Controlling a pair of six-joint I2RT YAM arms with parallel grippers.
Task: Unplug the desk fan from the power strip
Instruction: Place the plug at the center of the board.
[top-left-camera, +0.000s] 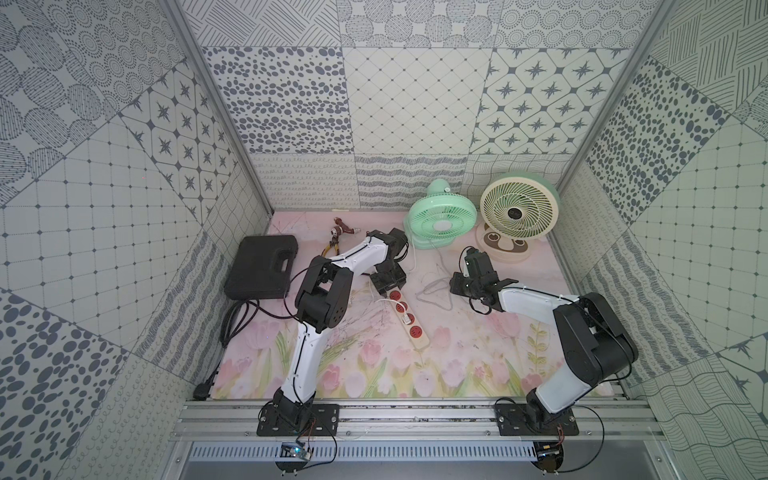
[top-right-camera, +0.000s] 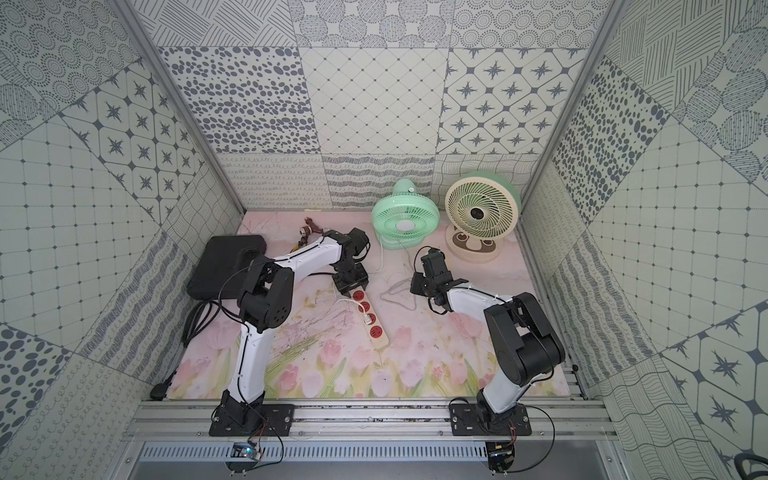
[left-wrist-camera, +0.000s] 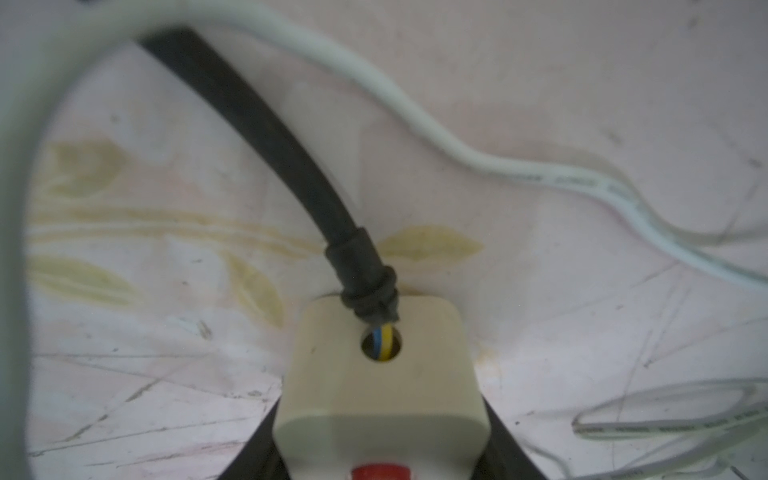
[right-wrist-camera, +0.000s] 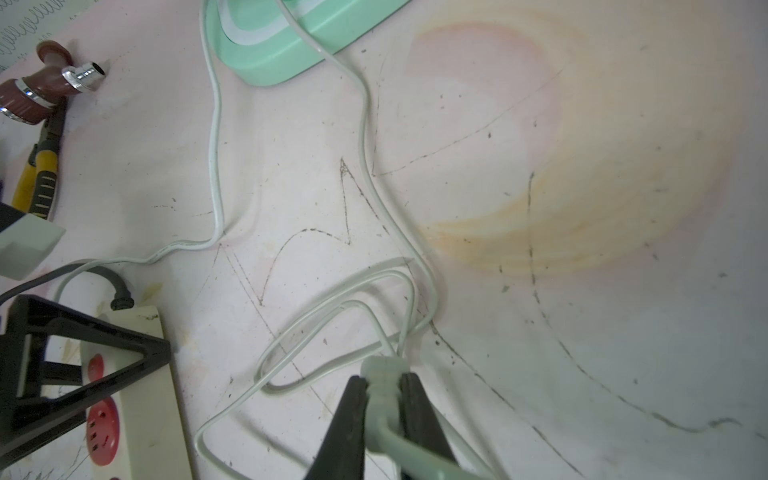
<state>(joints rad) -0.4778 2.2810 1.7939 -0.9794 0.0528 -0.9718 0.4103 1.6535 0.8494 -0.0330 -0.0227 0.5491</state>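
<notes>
The cream power strip (top-left-camera: 422, 343) (top-right-camera: 382, 340) lies slanted mid-mat with red sockets. My left gripper (top-left-camera: 388, 286) (top-right-camera: 351, 284) (left-wrist-camera: 378, 436) is shut on its far end, where the black cord (left-wrist-camera: 291, 158) enters. A white plug (top-left-camera: 408, 321) sits in its third socket. My right gripper (top-left-camera: 455, 289) (top-right-camera: 415, 286) (right-wrist-camera: 383, 380) hangs right of the strip, shut on another white plug (right-wrist-camera: 380, 368) that is free of the strip. That plug's cord (right-wrist-camera: 332, 316) loops on the mat. A mint green fan (top-left-camera: 442, 220) (top-right-camera: 405, 220) and a cream fan (top-left-camera: 518, 212) (top-right-camera: 482, 210) stand at the back right.
A black case (top-left-camera: 264, 266) lies at the left, with the strip's coiled black cord (top-left-camera: 237, 320) in front of it. Yellow-handled pliers (top-left-camera: 330, 249) and a brown tap fitting (right-wrist-camera: 37, 91) lie at the back. Patterned walls close in on three sides.
</notes>
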